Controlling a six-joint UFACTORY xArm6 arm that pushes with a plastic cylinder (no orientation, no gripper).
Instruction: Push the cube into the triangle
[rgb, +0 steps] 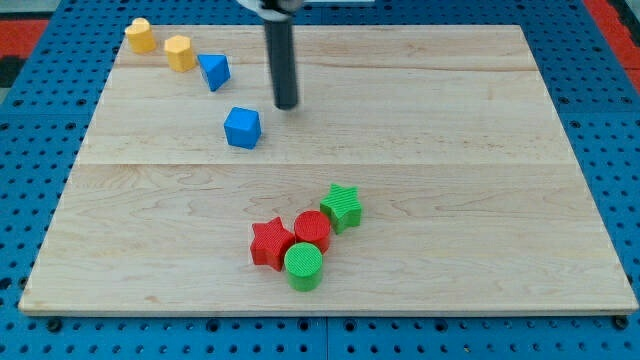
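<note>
A blue cube (242, 128) sits on the wooden board (450, 200), left of centre. A blue triangle (214, 71) lies up and to the left of it, with a gap between them. My tip (287, 104) is at the lower end of the dark rod, just up and to the right of the cube, not touching it.
Two yellow blocks (140, 35) (180, 52) line up with the triangle toward the view's top left. A cluster sits low at centre: a red star (270, 243), a red cylinder (312, 230), a green cylinder (303, 266) and a green star (342, 206).
</note>
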